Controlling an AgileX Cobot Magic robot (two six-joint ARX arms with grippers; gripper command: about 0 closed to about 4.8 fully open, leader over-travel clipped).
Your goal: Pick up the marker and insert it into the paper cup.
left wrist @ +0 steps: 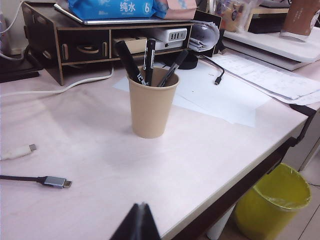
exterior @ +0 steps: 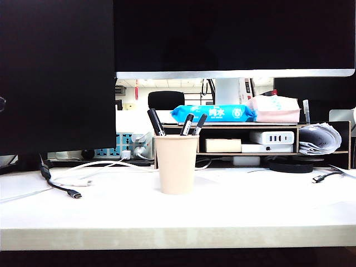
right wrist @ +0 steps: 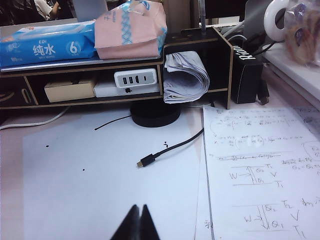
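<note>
1. Mid-bench, slightly left of centre: the paper cup (exterior: 176, 164) stands upright on the bench (exterior: 111, 211).
2. Marker (exterior: 155, 121) is in the cup, leaning left against the rim, upper barrel sticking out above it. White lettering shows on the barrel in the left wrist view (left wrist: 129, 62).
3. Two thinner pens (exterior: 192, 124) share the cup, leaning right.
4. Left gripper (left wrist: 139, 223): fingers pressed together, nothing between them, at the near edge of the bench, well apart from the cup. Not visible in the exterior view.
5. Right gripper (right wrist: 138, 223): jaws closed, empty, over the white sheet on the right side of the bench, well apart from the cup.
6. Far side: wooden shelf (exterior: 328, 127) carrying a blue wipes pack (exterior: 214, 113) and a pink pack (exterior: 273, 109), with a white charger (exterior: 271, 137) and a paper roll (exterior: 320, 139) in its compartments.
7. Loose cables: USB-C cable (exterior: 67, 191) left of the cup, another black cable (right wrist: 165, 150) on the right near handwritten notes (right wrist: 260, 170).
8. Yellow bin (left wrist: 272, 200) on the floor beside the bench.
</note>
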